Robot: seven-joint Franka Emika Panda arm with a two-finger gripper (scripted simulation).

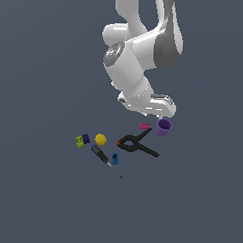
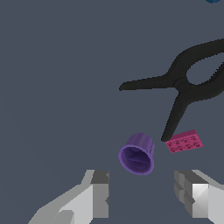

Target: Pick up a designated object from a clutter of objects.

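The purple cup (image 1: 164,127) is a short hollow cylinder with a thick rim, tilted on its side at the exterior view's right end of the clutter. In the wrist view the cup (image 2: 138,154) shows its open mouth. My gripper (image 1: 159,114) hangs just above it, under the white hand. The wrist view shows the gripper (image 2: 144,194) open, with the fingers (image 2: 99,194) wide apart. The cup lies just beyond the fingertips, and neither finger touches it.
A black spring clamp (image 1: 136,144) (image 2: 188,83) lies close beside the cup, with a small pink ridged piece (image 1: 145,126) (image 2: 184,141) at one handle tip. Toward the exterior view's left are a yellow ball (image 1: 100,139), a black-handled screwdriver (image 1: 104,159), a blue bit (image 1: 115,159) and a green-and-purple block (image 1: 82,140).
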